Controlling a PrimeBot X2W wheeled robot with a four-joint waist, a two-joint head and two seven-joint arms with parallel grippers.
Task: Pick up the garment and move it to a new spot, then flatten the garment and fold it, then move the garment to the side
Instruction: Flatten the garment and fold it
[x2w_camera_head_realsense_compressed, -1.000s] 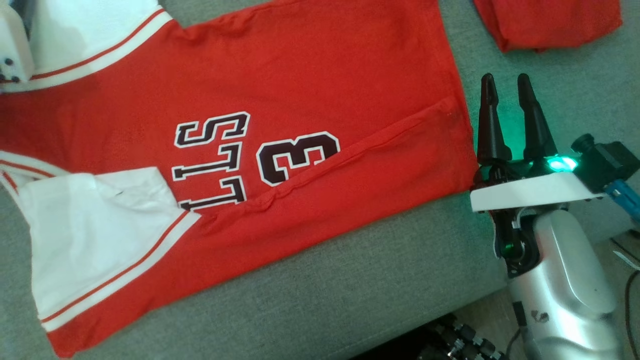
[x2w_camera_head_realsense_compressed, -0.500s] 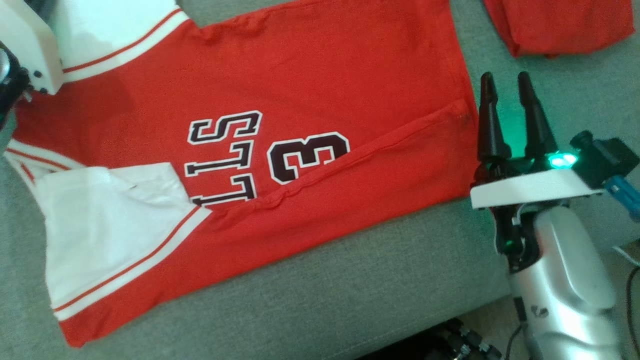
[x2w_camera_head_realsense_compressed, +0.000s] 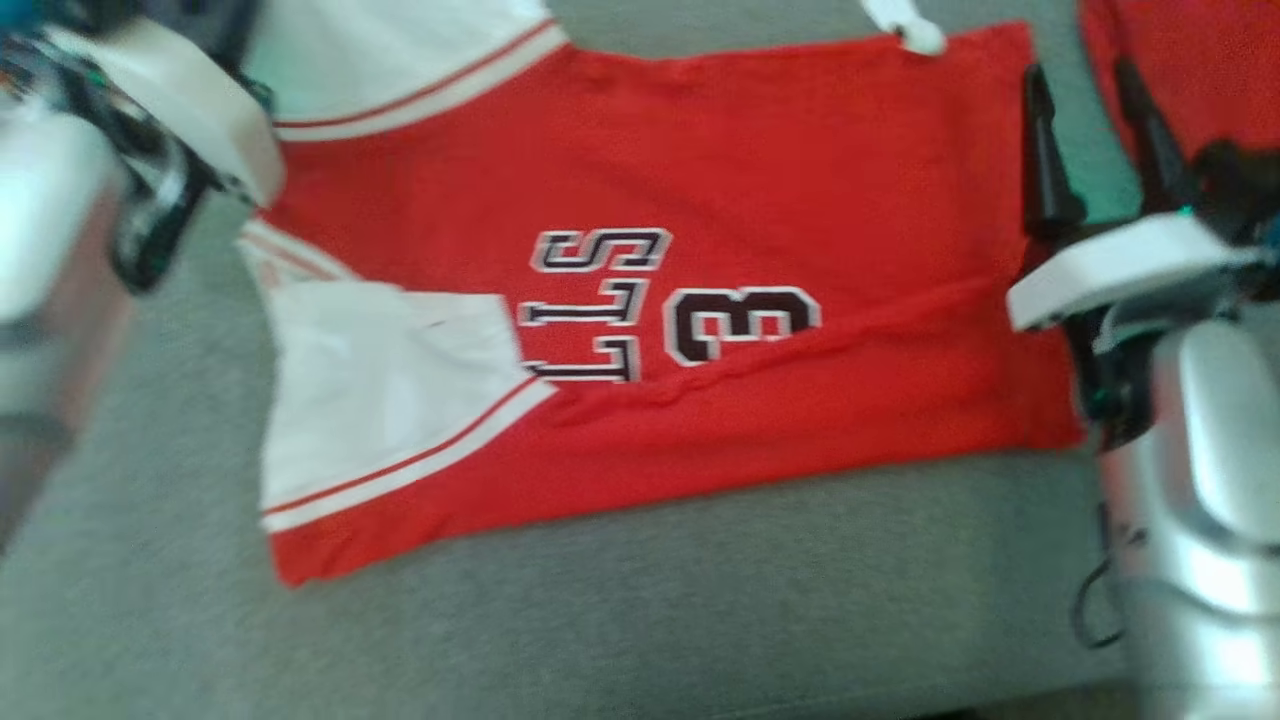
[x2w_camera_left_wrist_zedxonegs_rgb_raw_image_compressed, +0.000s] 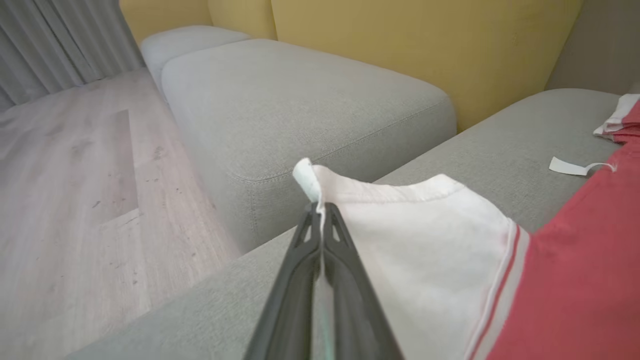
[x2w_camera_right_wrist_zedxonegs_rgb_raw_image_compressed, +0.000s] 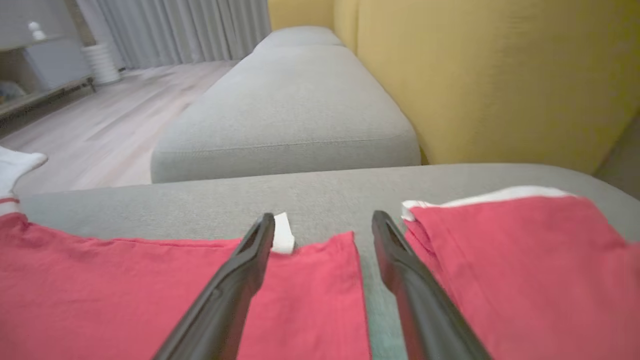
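The garment (x2w_camera_head_realsense_compressed: 760, 180) is a red jersey with white sleeves and dark "LLS 3" lettering, lying mostly flat on the grey sofa seat (x2w_camera_head_realsense_compressed: 620, 620); its near long edge is folded over. My left gripper (x2w_camera_left_wrist_zedxonegs_rgb_raw_image_compressed: 320, 207) is shut on the edge of the far white sleeve (x2w_camera_left_wrist_zedxonegs_rgb_raw_image_compressed: 425, 240), pinching a small fold of it. Its pale wrist (x2w_camera_head_realsense_compressed: 190, 110) sits at the upper left of the head view. My right gripper (x2w_camera_head_realsense_compressed: 1078, 72) stands open at the jersey's hem. In the right wrist view its fingers (x2w_camera_right_wrist_zedxonegs_rgb_raw_image_compressed: 230, 280) straddle the far hem corner (x2w_camera_right_wrist_zedxonegs_rgb_raw_image_compressed: 325, 270) beside a white tag (x2w_camera_right_wrist_zedxonegs_rgb_raw_image_compressed: 283, 239).
A second red garment (x2w_camera_right_wrist_zedxonegs_rgb_raw_image_compressed: 505, 260) lies folded just right of the hem, close to my right gripper. A yellow backrest (x2w_camera_right_wrist_zedxonegs_rgb_raw_image_compressed: 490, 75) rises behind the seat. Another grey cushion (x2w_camera_left_wrist_zedxonegs_rgb_raw_image_compressed: 300, 105) adjoins the seat, with wood floor (x2w_camera_left_wrist_zedxonegs_rgb_raw_image_compressed: 75, 190) past its edge.
The head camera has shifted, so the whole picture slid right. My left gripper has shut on the white sleeve. My right gripper, still open, has moved along the hem toward its far corner.
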